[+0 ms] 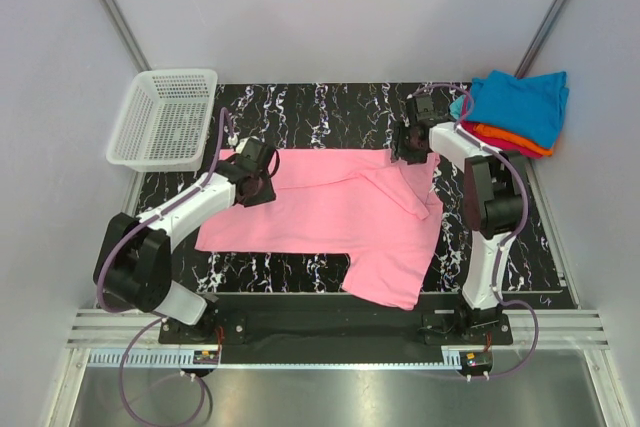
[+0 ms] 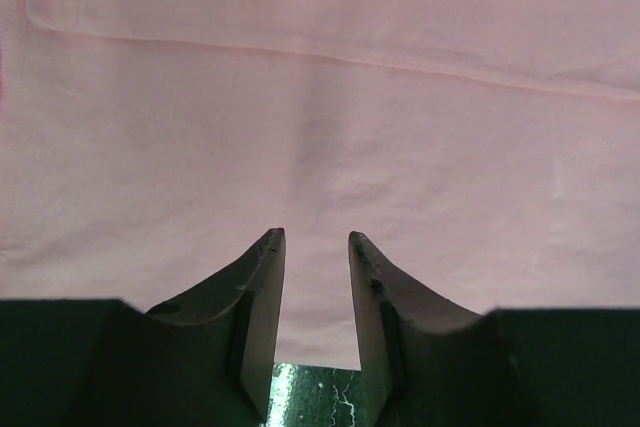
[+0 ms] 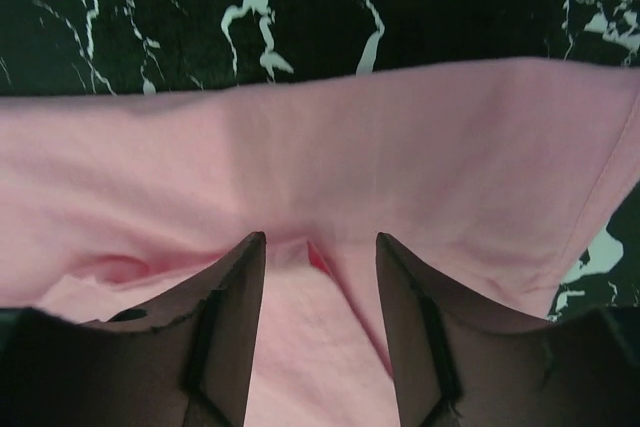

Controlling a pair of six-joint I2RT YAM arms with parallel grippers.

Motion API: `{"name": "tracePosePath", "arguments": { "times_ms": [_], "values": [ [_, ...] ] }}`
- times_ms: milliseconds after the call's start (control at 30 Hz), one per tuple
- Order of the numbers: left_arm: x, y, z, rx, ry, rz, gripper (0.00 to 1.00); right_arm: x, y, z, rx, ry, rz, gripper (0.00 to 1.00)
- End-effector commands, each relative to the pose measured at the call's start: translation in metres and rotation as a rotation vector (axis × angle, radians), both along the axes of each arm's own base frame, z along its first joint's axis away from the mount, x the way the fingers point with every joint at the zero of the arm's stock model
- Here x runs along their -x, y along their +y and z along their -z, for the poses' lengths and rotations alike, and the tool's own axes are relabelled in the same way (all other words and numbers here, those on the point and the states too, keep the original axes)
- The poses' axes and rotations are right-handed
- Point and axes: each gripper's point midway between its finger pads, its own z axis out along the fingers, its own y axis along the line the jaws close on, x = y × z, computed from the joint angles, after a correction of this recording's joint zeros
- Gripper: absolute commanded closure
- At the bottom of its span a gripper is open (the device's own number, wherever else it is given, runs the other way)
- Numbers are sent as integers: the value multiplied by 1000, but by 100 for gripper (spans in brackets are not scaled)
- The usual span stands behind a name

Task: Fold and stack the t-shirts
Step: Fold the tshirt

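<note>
We saw the pink t-shirt (image 1: 330, 212) spread flat across the black marbled worktop (image 1: 320, 112). The left tool (image 2: 315, 237) hovered over the shirt's left edge, its jaws narrowly parted and pinching nothing. The right tool (image 3: 320, 237) stood spread over the shirt's far right corner, a raised fold of cloth between its jaws. A teal-blue t-shirt (image 1: 520, 102) lay on an orange t-shirt (image 1: 512, 139) at the far right corner.
</note>
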Motion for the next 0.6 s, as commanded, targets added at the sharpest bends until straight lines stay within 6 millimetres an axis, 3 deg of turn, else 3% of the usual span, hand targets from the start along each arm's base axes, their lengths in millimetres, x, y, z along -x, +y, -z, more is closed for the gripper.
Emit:
{"name": "tracePosePath", "arguments": {
  "times_ms": [0, 267, 567],
  "values": [
    [-11, -11, -6, 42, -35, 33, 64, -30, 10, -17, -63, -81, -15, 46],
    [-9, -9, -6, 35, -39, 37, 64, -24, 18, -8, -123, -30, -12, 49],
    [-5, -9, 3, 37, -13, 30, 64, -4, 10, -4, -98, 7, 15, 53]
  ]
}}
